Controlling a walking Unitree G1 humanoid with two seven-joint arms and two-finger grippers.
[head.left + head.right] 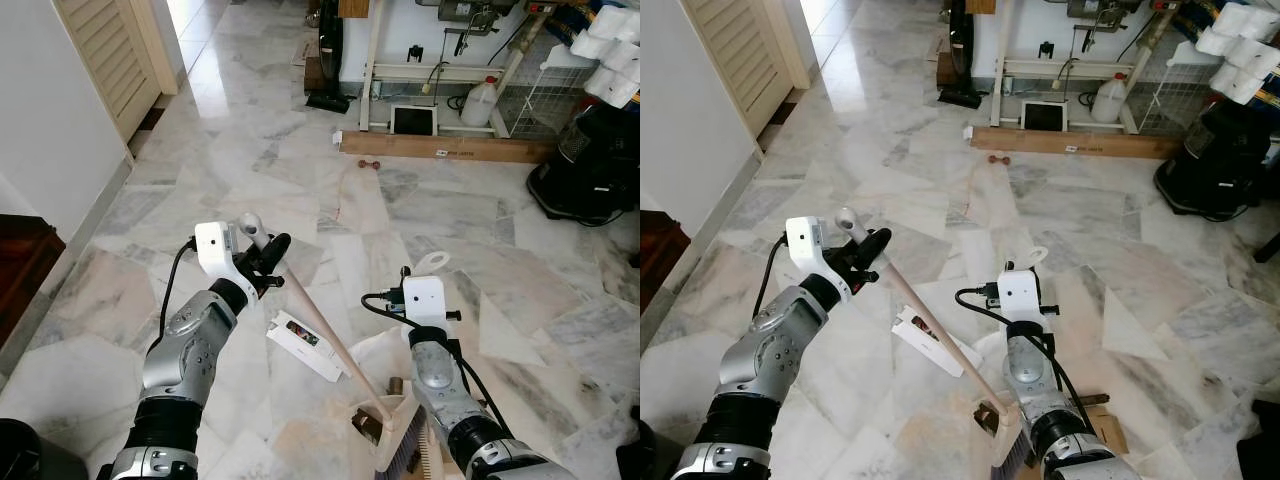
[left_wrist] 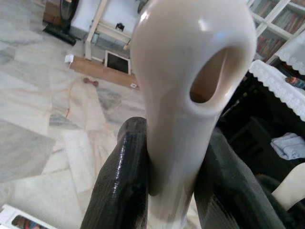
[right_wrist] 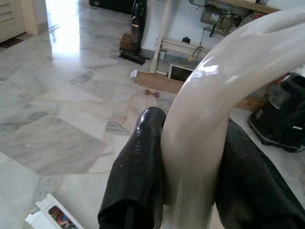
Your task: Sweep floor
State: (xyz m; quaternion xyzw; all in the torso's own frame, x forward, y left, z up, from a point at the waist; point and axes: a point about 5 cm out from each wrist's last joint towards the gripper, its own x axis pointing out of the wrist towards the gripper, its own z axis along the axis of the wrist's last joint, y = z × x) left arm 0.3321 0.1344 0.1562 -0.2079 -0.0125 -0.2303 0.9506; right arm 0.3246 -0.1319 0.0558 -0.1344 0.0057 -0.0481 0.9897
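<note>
My left gripper (image 1: pixel 262 252) is shut on the top of a cream broom handle (image 1: pixel 320 325) that ends in a loop. In the left wrist view, both black fingers (image 2: pixel 119 191) press against the handle (image 2: pixel 190 95). The stick slants down to the broom head (image 1: pixel 405 452) on the marble floor. My right gripper (image 1: pixel 426 280) is shut on the looped cream handle (image 3: pixel 205 119) of a dustpan (image 1: pixel 388 412), whose pan rests by the broom head. Brown debris (image 1: pixel 366 425) lies at the pan's mouth.
A white carton (image 1: pixel 305 343) lies flat on the floor between my arms. Farther off are a small brown object (image 1: pixel 370 164), a wooden plank (image 1: pixel 445 148), a white frame table (image 1: pixel 430 70) and a black appliance (image 1: pixel 590 165). A louvred door (image 1: pixel 110 60) and dark furniture (image 1: pixel 20 270) stand left.
</note>
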